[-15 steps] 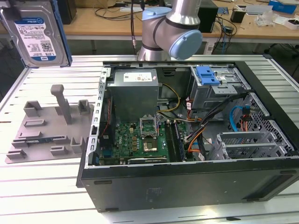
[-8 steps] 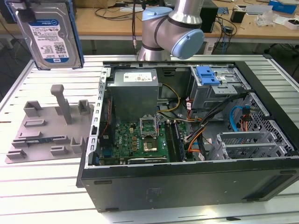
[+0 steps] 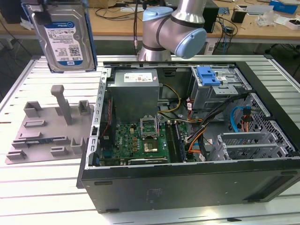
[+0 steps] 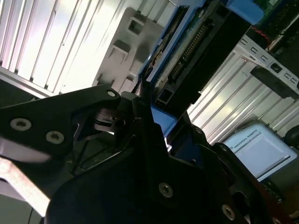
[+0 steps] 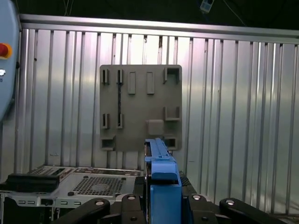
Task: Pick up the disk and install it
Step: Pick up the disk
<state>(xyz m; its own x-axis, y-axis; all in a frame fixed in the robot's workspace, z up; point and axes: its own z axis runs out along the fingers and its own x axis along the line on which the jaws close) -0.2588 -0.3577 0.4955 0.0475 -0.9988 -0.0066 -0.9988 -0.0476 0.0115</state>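
A grey fixture plate (image 3: 44, 136) lay below, the open computer case (image 3: 187, 187) beside it. My gripper (image 5: 161, 201) clamped the disk (image 3: 65, 40) above the plate, long axis upright, label facing the exterior view.

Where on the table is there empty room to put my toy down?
Bare ribbed table lies nearer the camera than the grey fixture plate, at the exterior view's left, and beyond the computer case at that view's right. Inside the case is crowded with cables and the motherboard.
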